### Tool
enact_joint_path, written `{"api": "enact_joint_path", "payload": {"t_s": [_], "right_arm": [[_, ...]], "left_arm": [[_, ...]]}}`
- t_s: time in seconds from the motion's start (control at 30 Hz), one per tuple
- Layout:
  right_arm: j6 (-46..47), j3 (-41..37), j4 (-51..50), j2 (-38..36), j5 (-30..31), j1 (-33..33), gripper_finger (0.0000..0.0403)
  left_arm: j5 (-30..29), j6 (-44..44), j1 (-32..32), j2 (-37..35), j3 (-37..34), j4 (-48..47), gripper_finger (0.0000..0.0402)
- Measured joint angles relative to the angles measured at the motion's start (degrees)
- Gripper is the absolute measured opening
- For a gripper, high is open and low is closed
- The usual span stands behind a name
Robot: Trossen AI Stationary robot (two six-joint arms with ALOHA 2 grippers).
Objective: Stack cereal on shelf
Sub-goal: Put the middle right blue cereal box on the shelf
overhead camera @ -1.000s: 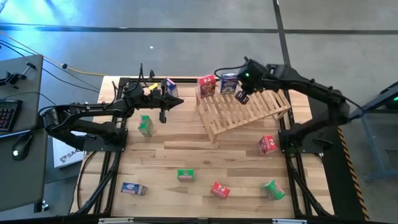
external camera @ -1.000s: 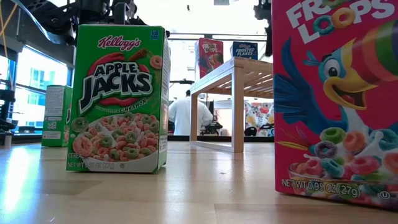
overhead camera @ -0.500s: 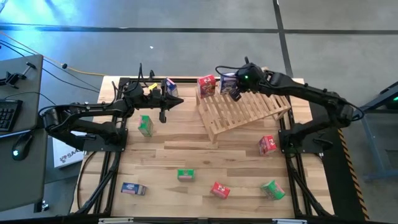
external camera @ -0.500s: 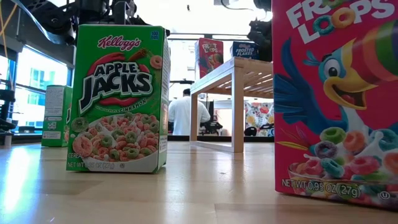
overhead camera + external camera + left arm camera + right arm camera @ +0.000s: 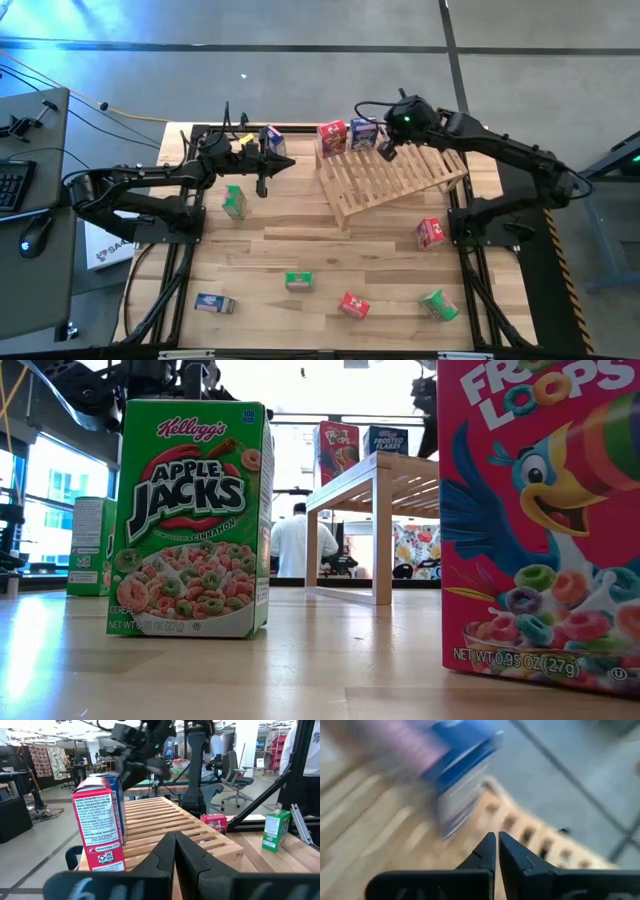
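While closed, right claw (image 5: 386,152) just beside blue box (image 5: 364,133) on shelf (image 5: 400,180).

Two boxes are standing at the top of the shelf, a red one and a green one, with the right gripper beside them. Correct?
Not quite: the second box is blue, not green, as the high view shows. The red box does stand with it at the top of the shelf, and the right gripper is beside them.
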Motion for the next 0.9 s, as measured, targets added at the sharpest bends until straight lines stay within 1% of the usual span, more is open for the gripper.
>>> {"api": "enact_joint_path", "payload": {"t_s": [0.1, 0.17, 0.27, 0.43, 0.53, 0.73, 0.8, 0.9], "right_arm": [[1.17, -1.89, -0.01, -1.64, -7.44, 0.77, 0.0], [1.43, -3.81, 2.42, -1.54, -9.32, 1.33, 0.0], [1.44, -6.91, 8.04, -0.85, -9.22, 1.65, 0.0], [1.15, -10.29, 15.28, -0.54, -6.58, 1.47, 0.0], [1.06, -11.04, 15.57, -0.54, -5.53, 1.47, 0.0], [1.15, -11.04, 17.7, -0.57, -5.75, 1.47, 0.0], [1.04, -11.04, 17.91, -0.57, -8.2, 1.52, 0.0], [0.99, -11.04, 17.92, -0.57, -15.2, 2.1, 0.0]], "left_arm": [[0.0, 0.0, 0.0, 0.0, -0.02, -0.17, 0.0], [0.0, 0.03, 0.0, 0.0, -0.02, -0.15, 0.0], [-0.02, 0.45, 0.0, 0.0, -0.02, -0.09, 0.0], [-0.02, 0.46, 0.0, 0.0, -0.02, 0.11, 0.0], [-0.02, 0.47, 0.0, 0.0, -0.01, 0.11, 0.0], [-0.02, 0.25, 0.0, 0.0, -0.02, 0.12, 0.0], [-0.02, 0.04, 0.0, 0.0, -0.02, 0.11, 0.0], [-0.02, 0.02, 0.0, 0.0, -0.02, 0.11, 0.0]]}}
